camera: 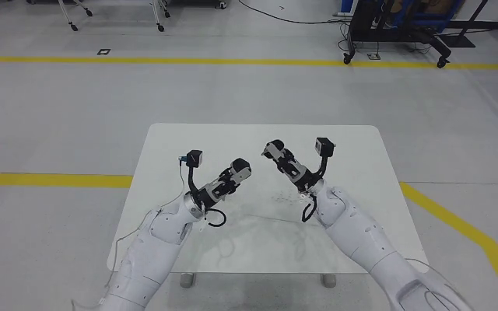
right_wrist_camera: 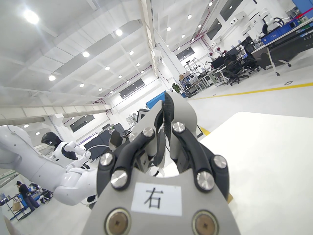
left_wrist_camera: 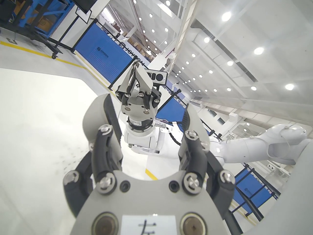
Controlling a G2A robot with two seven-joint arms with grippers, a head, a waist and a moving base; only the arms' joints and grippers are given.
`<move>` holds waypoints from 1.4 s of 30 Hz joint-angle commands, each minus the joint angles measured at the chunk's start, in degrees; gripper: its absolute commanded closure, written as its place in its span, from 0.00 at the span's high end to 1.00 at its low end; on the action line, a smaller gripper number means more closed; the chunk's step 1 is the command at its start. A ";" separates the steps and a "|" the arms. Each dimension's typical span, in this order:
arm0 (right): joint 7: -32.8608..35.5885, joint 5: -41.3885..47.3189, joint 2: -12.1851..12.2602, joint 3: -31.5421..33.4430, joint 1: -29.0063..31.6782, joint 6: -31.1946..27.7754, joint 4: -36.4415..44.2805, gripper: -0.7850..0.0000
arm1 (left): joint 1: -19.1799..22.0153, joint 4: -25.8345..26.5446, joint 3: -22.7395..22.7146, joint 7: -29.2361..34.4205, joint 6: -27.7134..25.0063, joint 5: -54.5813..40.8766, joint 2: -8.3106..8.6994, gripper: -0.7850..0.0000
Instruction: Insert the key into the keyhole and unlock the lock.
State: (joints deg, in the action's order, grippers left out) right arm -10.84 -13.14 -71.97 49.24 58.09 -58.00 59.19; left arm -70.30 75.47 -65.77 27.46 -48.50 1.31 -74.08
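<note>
Evidently pre-start: left gripper [left_wrist_camera: 144,106] spread wide, right gripper [right_wrist_camera: 167,108] pinched together, maybe w/ nothing inside; both hang above white table [camera: 350,140]; insertion & unlocking all left.

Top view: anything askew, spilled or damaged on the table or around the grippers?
Nothing looks spilled or damaged. Above the white table, the left gripper is open and the right gripper is shut, both tilted up and facing each other. Faint speckled marks dot the tabletop between the arms.
</note>
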 commanded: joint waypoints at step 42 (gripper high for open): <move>12.59 7.97 -2.11 -0.54 -0.89 0.00 -2.71 0.00 | 0.36 -0.17 1.82 -5.30 5.26 4.04 0.10 0.00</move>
State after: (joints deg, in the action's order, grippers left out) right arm 1.63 -5.20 -74.07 48.60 57.13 -58.00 56.45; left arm -69.93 75.25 -63.99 22.23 -43.33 5.33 -73.98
